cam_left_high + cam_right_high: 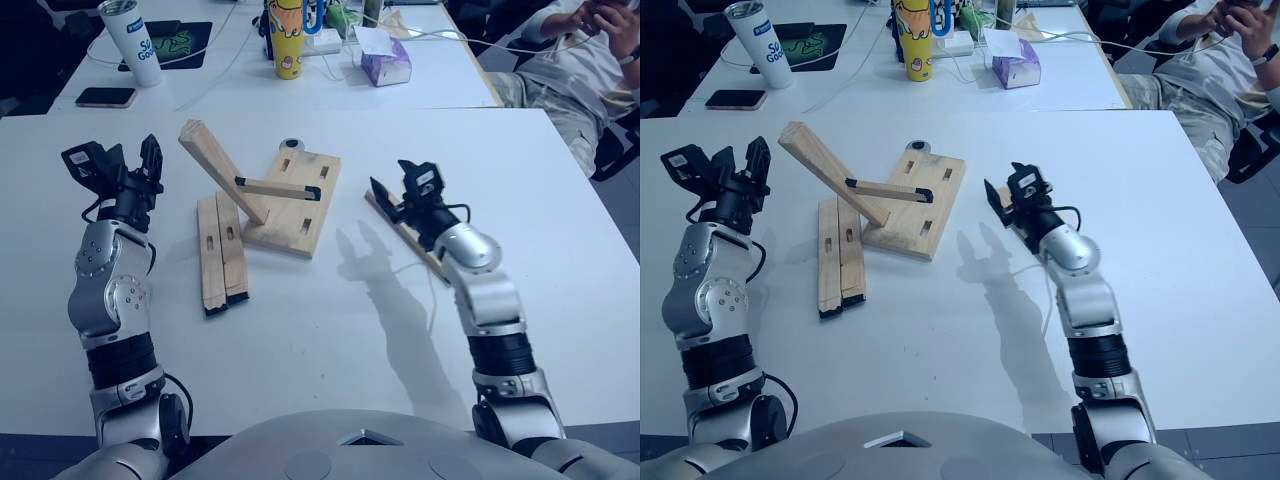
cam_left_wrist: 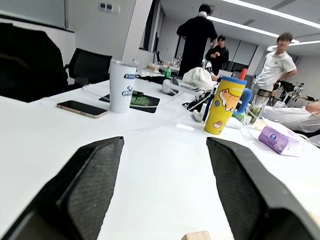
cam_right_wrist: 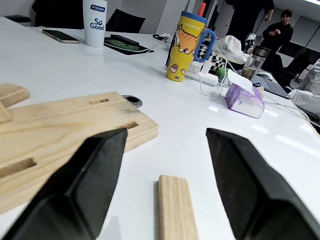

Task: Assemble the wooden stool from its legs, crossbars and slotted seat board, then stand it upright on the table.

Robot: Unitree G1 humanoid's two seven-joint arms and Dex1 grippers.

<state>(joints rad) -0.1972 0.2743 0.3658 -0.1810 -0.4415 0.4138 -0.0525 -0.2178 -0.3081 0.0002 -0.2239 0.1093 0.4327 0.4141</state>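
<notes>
The left gripper (image 1: 132, 157) was held open beside two legs (image 1: 221, 250); the right gripper (image 1: 395, 182) was spread wide over another leg (image 3: 175, 212).

The seat board (image 1: 295, 203) is showing pale bare wood, matt, with fine grain and darker smudges near one slot. The loose legs (image 1: 222, 250) are looking like the same raw wood. The table (image 1: 300, 340) is gleaming smooth and white. The right gripper (image 3: 165, 135) is showing matt black fingers (image 3: 95, 185) with a fine grid texture. The tissue pack (image 3: 244, 100) is shining like thin plastic.
</notes>
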